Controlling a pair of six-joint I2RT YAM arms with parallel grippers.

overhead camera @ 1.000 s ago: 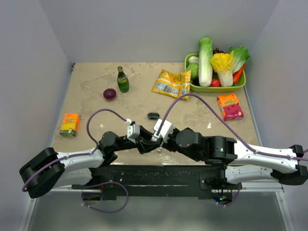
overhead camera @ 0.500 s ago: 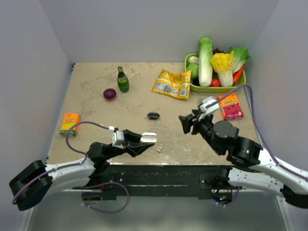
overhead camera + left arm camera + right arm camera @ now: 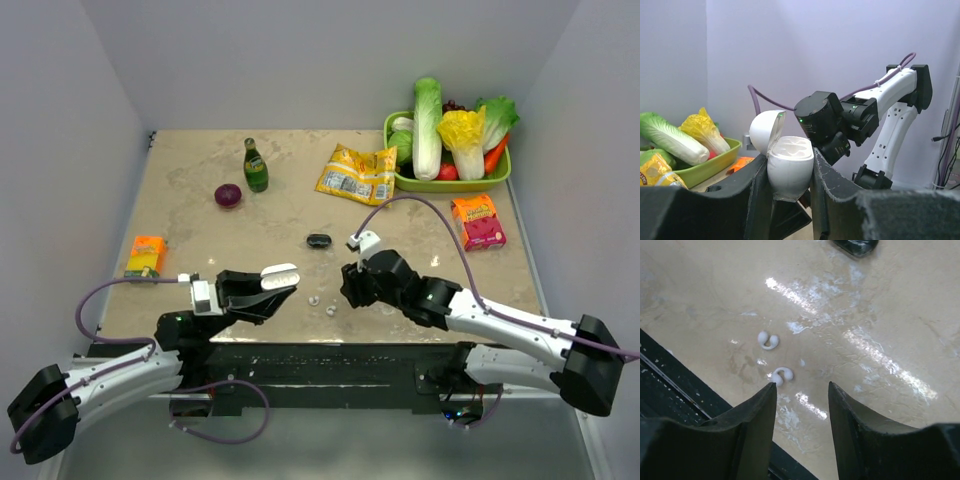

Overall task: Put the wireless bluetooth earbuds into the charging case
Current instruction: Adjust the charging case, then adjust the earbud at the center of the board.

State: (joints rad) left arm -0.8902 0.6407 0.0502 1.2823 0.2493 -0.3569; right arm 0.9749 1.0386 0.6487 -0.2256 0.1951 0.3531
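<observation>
White plastic marks the task's things against the beige stone table [image 3: 250, 215]. In the top view the left gripper [image 3: 272, 290] holds the charging case [image 3: 279, 275] raised off the surface, its jaws closed on the case body. The two earbuds [image 3: 331, 310] lie loose on the table just right of it, near the front edge. The right gripper [image 3: 349, 286] hangs low beside them, but its jaws are hard to read from here.

The left wrist view shows the case clamped between both fingers, lid hinged back and the moulded wells facing up. Both wells look empty, though their depths are not clear. The earbuds are out of this view.

The right wrist view shows the jaws parted and empty, with the nearer earbud just ahead of the left fingertip and the other a little beyond. A dark object [image 3: 855, 245] is cut off at the top edge.

The step in hand appears to be picking up the first earbud. That calls for centring the jaws over so small and glossy a piece before closing.
</observation>
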